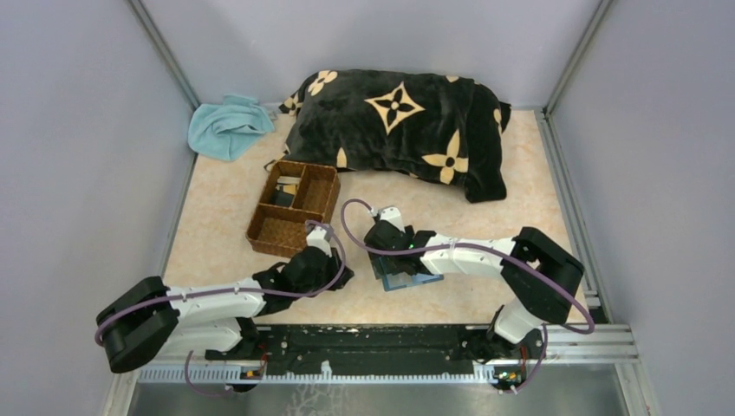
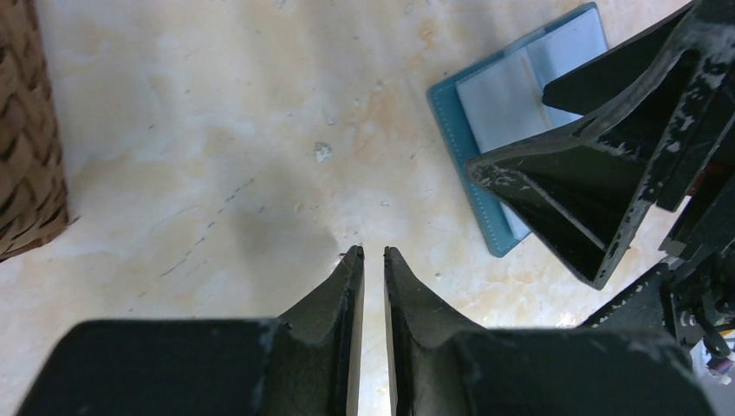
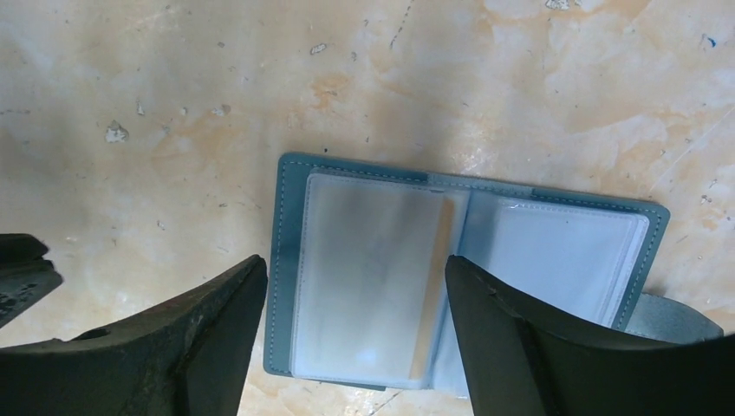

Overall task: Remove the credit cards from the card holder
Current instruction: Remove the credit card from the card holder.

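Note:
The teal-blue card holder [image 3: 286,260] lies open on the marble table, its clear sleeves facing up. In the left sleeve a pale grey credit card [image 3: 368,277] with an orange stripe shows through the plastic. My right gripper [image 3: 355,264] hangs just above this left leaf, open wide, one finger over each side of it, holding nothing. My left gripper [image 2: 374,251] sits to the left of the card holder [image 2: 520,95] over bare table, its fingers only a narrow slit apart and empty. From above, the card holder [image 1: 414,279] lies under the right gripper [image 1: 383,250].
A brown woven compartment tray [image 1: 290,234] stands just behind my left gripper, with something dark in a back compartment; its wall [image 2: 26,156] fills the left wrist view's left edge. A black flowered pillow [image 1: 399,130] and a teal cloth [image 1: 227,126] lie at the back.

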`<state>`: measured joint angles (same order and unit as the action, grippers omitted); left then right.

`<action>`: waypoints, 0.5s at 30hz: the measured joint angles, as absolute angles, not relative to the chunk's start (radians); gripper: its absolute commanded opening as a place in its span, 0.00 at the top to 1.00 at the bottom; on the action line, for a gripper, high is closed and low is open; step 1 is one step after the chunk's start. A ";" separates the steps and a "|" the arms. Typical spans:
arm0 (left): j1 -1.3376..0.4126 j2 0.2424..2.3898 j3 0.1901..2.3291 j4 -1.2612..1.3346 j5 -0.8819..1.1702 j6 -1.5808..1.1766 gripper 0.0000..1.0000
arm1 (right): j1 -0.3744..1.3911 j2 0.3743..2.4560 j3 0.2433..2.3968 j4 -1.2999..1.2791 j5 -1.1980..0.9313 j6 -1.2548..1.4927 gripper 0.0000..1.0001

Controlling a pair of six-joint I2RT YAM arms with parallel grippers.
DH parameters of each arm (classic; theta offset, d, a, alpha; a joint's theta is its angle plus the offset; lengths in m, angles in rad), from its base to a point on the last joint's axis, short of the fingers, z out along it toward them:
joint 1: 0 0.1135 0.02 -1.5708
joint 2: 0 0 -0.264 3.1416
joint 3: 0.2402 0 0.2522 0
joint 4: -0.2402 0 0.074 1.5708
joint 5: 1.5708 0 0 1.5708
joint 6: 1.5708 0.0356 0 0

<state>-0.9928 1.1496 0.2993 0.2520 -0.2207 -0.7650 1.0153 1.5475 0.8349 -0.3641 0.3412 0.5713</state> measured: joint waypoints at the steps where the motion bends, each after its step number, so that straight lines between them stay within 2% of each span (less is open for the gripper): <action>1: -0.992 1.139 0.291 0.247 -0.224 -0.767 0.80 | 1.018 1.553 0.838 -0.368 0.348 0.572 0.25; 10: -0.991 1.111 0.272 0.226 -0.241 -0.770 0.80 | 1.029 1.580 0.851 -0.403 0.402 0.582 0.31; 15: -0.991 1.114 0.272 0.226 -0.240 -0.770 0.80 | 1.034 1.583 0.854 -0.404 0.410 0.597 0.44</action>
